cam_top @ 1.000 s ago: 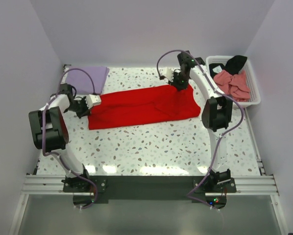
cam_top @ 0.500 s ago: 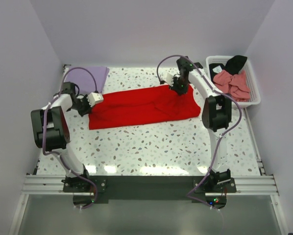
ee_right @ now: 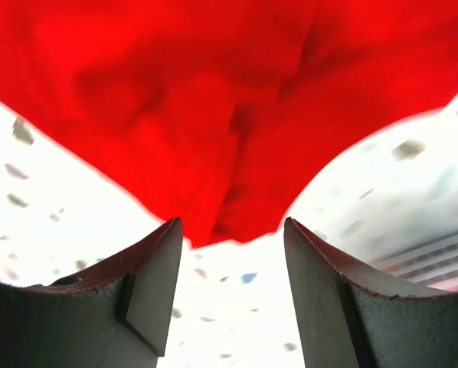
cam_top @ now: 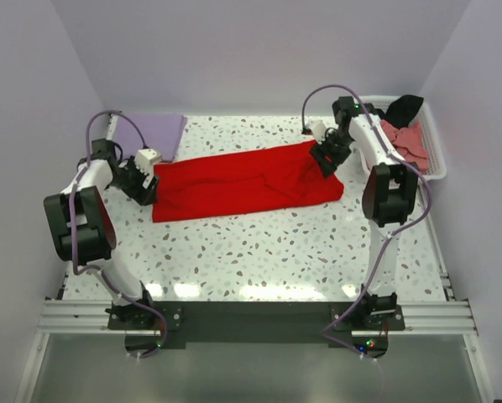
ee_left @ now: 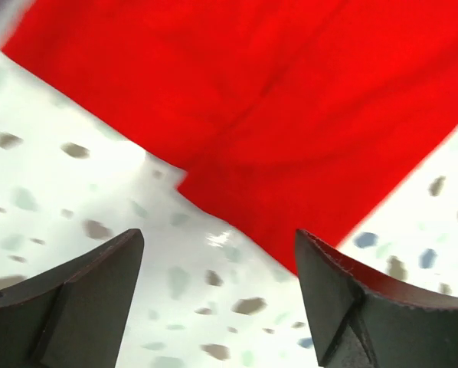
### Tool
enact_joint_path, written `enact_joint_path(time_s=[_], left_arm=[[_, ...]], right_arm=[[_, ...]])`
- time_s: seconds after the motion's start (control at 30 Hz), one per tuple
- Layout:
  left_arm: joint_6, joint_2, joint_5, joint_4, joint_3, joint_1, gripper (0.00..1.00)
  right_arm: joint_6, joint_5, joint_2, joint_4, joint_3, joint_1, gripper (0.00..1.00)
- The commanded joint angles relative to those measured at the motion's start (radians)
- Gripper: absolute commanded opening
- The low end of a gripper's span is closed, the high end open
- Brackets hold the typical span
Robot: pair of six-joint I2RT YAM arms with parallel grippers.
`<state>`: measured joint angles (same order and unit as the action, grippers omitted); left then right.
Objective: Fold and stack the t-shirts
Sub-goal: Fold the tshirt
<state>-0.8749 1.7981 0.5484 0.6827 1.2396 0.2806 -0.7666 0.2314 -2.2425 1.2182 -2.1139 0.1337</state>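
A bright red t-shirt (cam_top: 243, 180) lies folded into a long band across the middle of the table. My left gripper (cam_top: 146, 186) stands open at the band's left end, just off the cloth. In the left wrist view the red t-shirt (ee_left: 275, 100) fills the top, and only speckled table shows between the open left gripper (ee_left: 218, 239). My right gripper (cam_top: 325, 162) hovers open over the band's far right corner. In the right wrist view a corner of the red t-shirt (ee_right: 214, 115) hangs just ahead of the open right gripper (ee_right: 231, 226), not pinched.
A pale lavender t-shirt (cam_top: 154, 133) lies flat at the back left corner. At the back right stands a white slatted basket (cam_top: 436, 159) that holds a salmon-pink t-shirt (cam_top: 406, 138) and a black t-shirt (cam_top: 405, 107). Walls close in on three sides.
Both grippers have opened and let go of the red t-shirt. The right gripper moved right toward the basket. The left one drew back slightly to the left.
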Motion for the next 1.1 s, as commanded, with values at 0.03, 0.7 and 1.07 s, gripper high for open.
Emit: enact_joint_path(time_s=[0.03,0.7,1.07], left_arm=[[0.174,-0.059,0.038,0.031,-0.081,0.003,0.87],[0.251,0.05,-0.058,0.004,-0.177,0.005,0.34],[0.14,-0.038,-0.105,0.12,-0.272,0.04,0.0]], right_arm=[[0.193,0.037,0.069,0.023,0.126,-0.019,0.6],[0.219,-0.064,0.035,-0.102,0.295,-0.069,0.05],[0.156,-0.103,0.221,-0.094,0.561,-0.068,0.0]])
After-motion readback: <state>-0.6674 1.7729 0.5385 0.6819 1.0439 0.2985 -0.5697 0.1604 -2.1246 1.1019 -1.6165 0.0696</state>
